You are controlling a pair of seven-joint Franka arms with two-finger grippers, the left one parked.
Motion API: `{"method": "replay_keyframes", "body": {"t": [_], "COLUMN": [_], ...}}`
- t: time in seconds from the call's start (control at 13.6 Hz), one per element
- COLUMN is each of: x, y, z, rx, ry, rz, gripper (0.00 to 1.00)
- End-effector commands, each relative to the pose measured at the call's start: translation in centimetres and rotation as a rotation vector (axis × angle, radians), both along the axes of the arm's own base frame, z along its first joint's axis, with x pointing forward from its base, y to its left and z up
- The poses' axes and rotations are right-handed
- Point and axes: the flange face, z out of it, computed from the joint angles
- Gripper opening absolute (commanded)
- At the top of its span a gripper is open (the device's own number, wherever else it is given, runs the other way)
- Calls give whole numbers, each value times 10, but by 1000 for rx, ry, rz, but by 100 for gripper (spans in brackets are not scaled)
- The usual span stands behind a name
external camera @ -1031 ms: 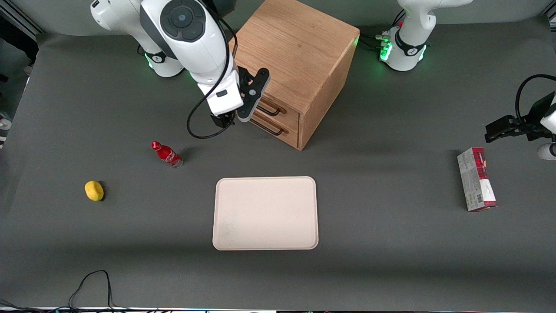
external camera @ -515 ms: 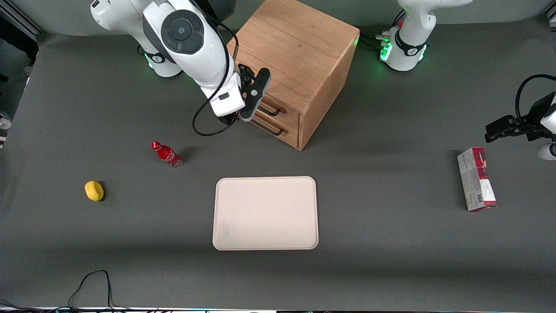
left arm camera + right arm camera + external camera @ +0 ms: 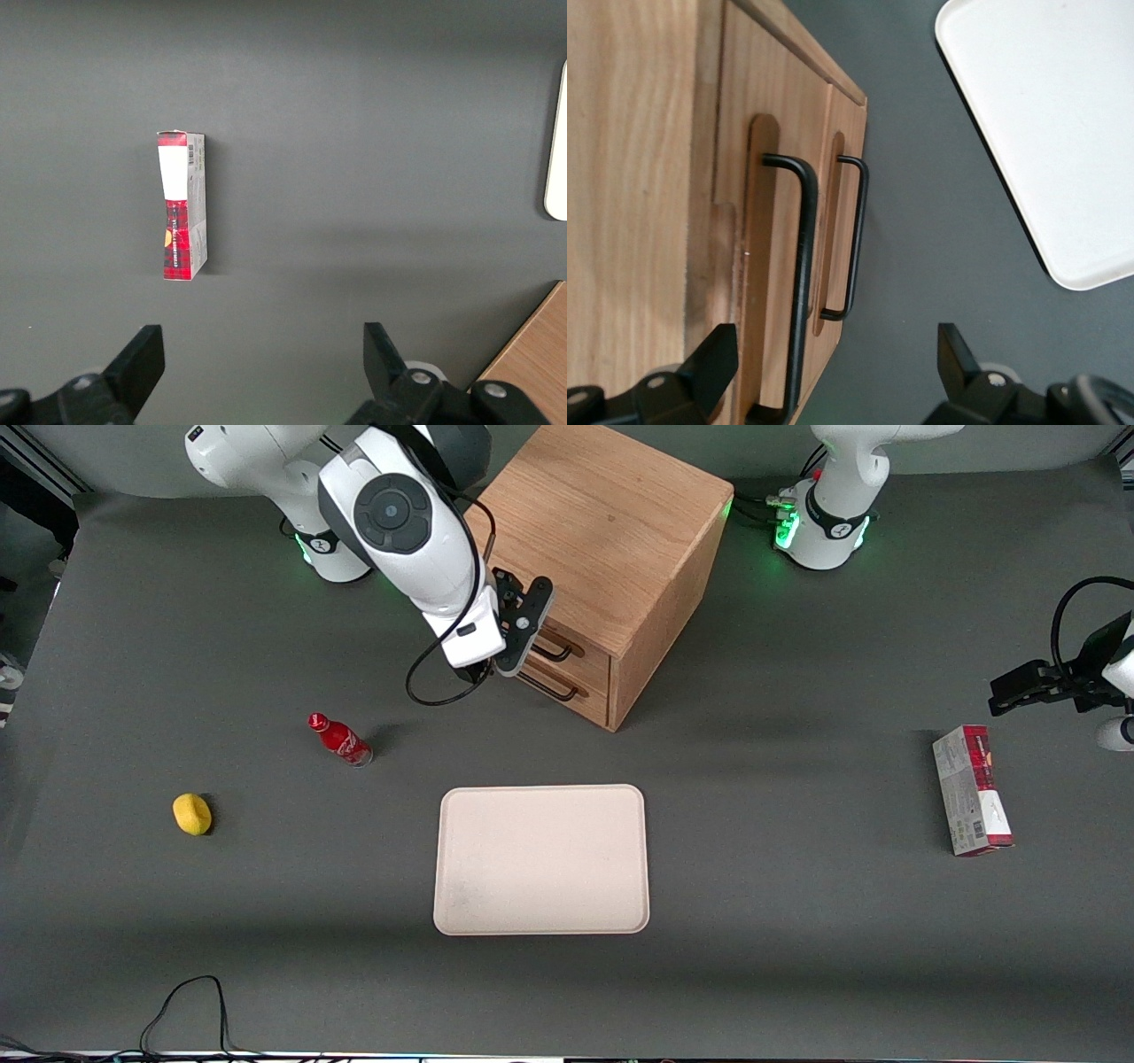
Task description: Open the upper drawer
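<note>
- Over the last second we have carried our gripper (image 3: pixel 516 657) in toward the wooden cabinet (image 3: pixel 611 522), and it now hangs right in front of the drawer fronts, at about the height of the upper drawer (image 3: pixel 556 648).
- The upper drawer is shut, flush with the cabinet face, as it was a second ago; its dark bar handle (image 3: pixel 801 283) sits just above the lower drawer's handle (image 3: pixel 852 239).
- In the right wrist view our fingers (image 3: pixel 713 363) are spread wide, with nothing between them. The upper handle runs close by one finger, so we judge we are lined up on the right bar, not the one beneath.
- Whether the fingertips already reach past the bar we cannot quite tell: the tips are in plain sight in that view, but it does not show clearly how deep they are relative to the bar.
- So the approach looks nearly finished; closing on the bar and pulling are both left to do.
- The tray (image 3: pixel 541 859), red bottle (image 3: pixel 340 740) and yellow object (image 3: pixel 192 814) lie nearer the front camera, well apart from the cabinet and unmoved.
</note>
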Motion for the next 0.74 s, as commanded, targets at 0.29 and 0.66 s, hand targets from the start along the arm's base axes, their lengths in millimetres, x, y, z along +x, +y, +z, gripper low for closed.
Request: {"method": "replay_keyframes", "body": {"t": [0.29, 0.66], "x": [-6, -6], "y": [-10, -11], "z": [-30, -44], "rx": [24, 18], "ry": [-24, -24], "rz": [-8, -14], "gripper": [100, 100]}}
